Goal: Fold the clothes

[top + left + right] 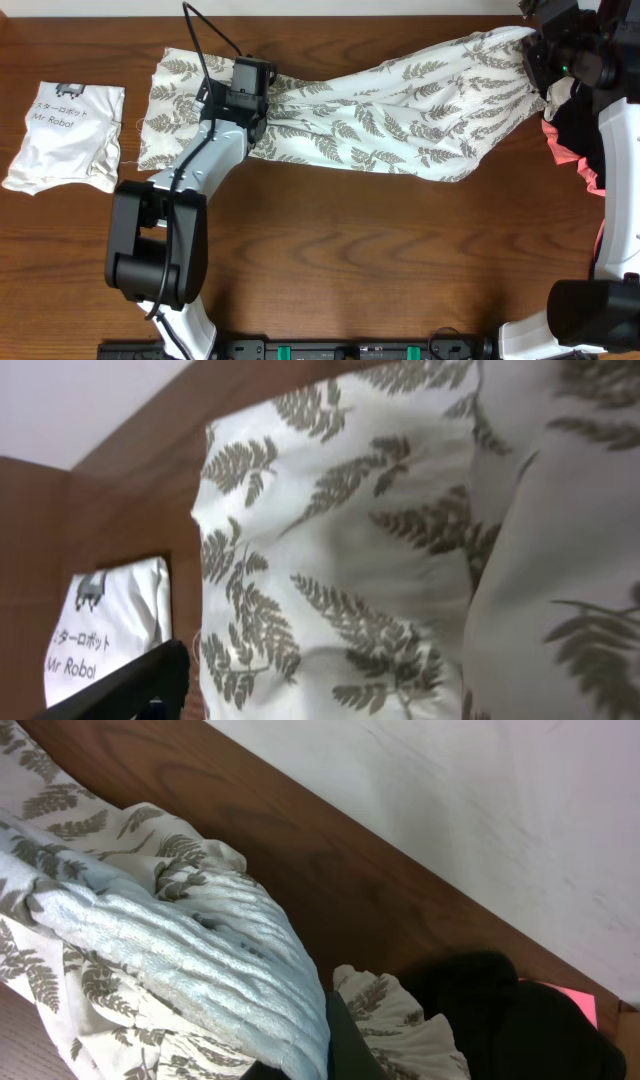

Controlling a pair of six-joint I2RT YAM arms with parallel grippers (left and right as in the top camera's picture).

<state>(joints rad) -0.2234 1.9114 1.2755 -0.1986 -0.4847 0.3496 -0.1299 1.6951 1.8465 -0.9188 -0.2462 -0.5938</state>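
Clothes (400, 120), white with grey fern leaves, lie stretched across the far half of the bench (380, 260), from the left part to the far right corner, where one end rises off the wood. The right tool (545, 50) is pressed together there, pinching that bunched end. Just beside it, at the right edge, lies a black and pink garment (575, 140). A white shirt (68, 135) printed "Mr Robot" lies apart at the left.

Only the overhead view shows both arms and the whole spread. The left wrist view shows fern cloth close up, with one dark finger (130, 685) at the lower left and the shirt beyond it. The right wrist view shows gathered, ridged folds and black cloth behind them.

The left arm reaches from the near edge, bent at the elbow. The left tool (247, 80) is spread above the cloth's left part; whether it touches I cannot tell.
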